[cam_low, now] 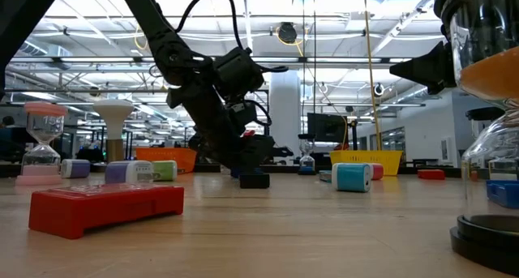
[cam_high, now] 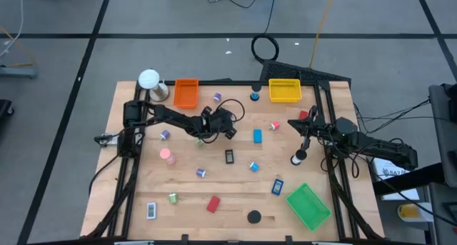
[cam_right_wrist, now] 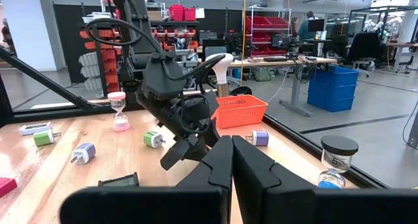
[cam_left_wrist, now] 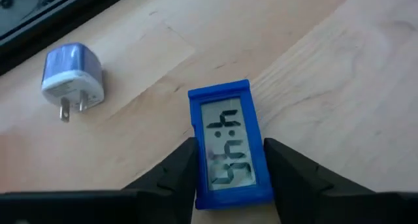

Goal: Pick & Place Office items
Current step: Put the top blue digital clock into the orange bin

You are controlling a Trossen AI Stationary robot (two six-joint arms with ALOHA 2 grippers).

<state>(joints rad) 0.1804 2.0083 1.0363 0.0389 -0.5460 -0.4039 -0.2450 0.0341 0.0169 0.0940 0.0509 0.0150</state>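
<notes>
the wooden tabletop [cam_high: 235,202] is scattered with small office items. at its far left corner a white ball-topped object [cam_high: 149,79] stands beside an orange mesh tray [cam_high: 186,93]. a pink hourglass [cam_high: 166,156] and a purple plug [cam_high: 165,135] sit on the left side, and nearer the front edge lie a white little rectangle [cam_high: 151,211], a green plug [cam_high: 173,198] and a red block [cam_high: 213,203].

the left pincer [cam_high: 230,128] reaches toward the middle. in its wrist view its two dark fingers [cam_left_wrist: 177,170] stand on either side of a blue rectangular clock [cam_left_wrist: 228,142] lying flat, display up; they sit close to its long edges, but whether they already press on it is hard to say. a blue-and-white plug [cam_left_wrist: 70,72], prongs out, lies apart from it on the bare wood.

nearby in the high view are a blue rectangle [cam_high: 258,136], a black-and-white rectangle [cam_high: 229,156] and a black disc [cam_high: 253,217] near the front. a yellow tray [cam_high: 284,91] sits at the far edge and a green tray [cam_high: 308,206] lies tilted at front right.

the right pincer [cam_high: 307,128] waits at the right side, fingers pressed together on nothing.
</notes>
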